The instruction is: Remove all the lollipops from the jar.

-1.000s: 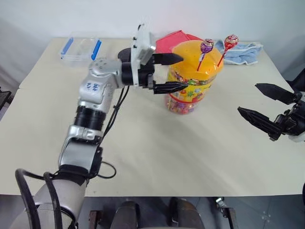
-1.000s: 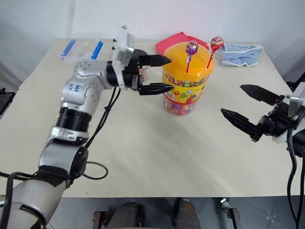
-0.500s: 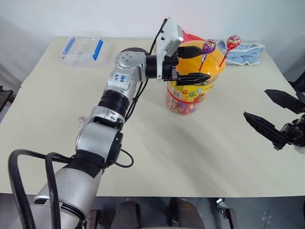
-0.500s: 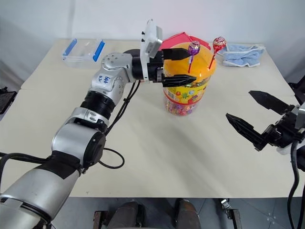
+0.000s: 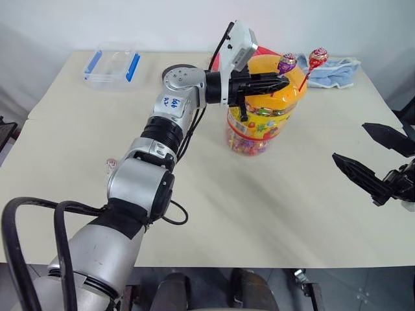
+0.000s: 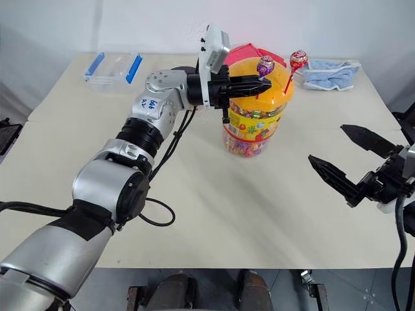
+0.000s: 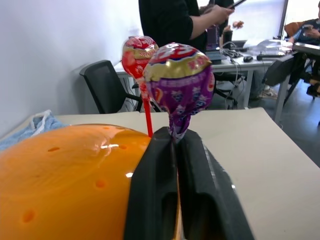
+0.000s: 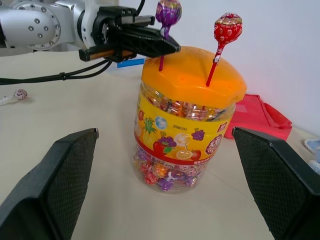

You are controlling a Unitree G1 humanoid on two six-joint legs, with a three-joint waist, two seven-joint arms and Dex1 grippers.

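The left gripper [image 5: 280,82] has its fingers [image 7: 165,190] pressed together on the thin stick just under the purple lollipop [image 7: 180,82], above where the stick leaves the orange lid [image 7: 65,170]. The grip sits high on the stick, close to the candy, so a pull at an angle could bend the stick or let it slide out between the fingers, and the candy would stay in its hole.

The red lollipop [image 5: 316,57] stands just beside the purple one, its red stick [image 8: 216,62] in a neighbouring hole nearer the bench's far right corner. A sideways sweep of the arm could knock it.

The jar [image 6: 253,110] stands toward the far edge of the bench [image 5: 214,194], near its middle, and nothing steadies it. If the stick binds in the hole, the lift could tip or drag the whole jar, since it is tall and narrow.

The right gripper [image 6: 353,165], fingers spread wide and empty, hovers well apart over the right edge, too far to brace the jar.

A third, pinkish lollipop [image 5: 111,164] lies on the bench beside the left arm.
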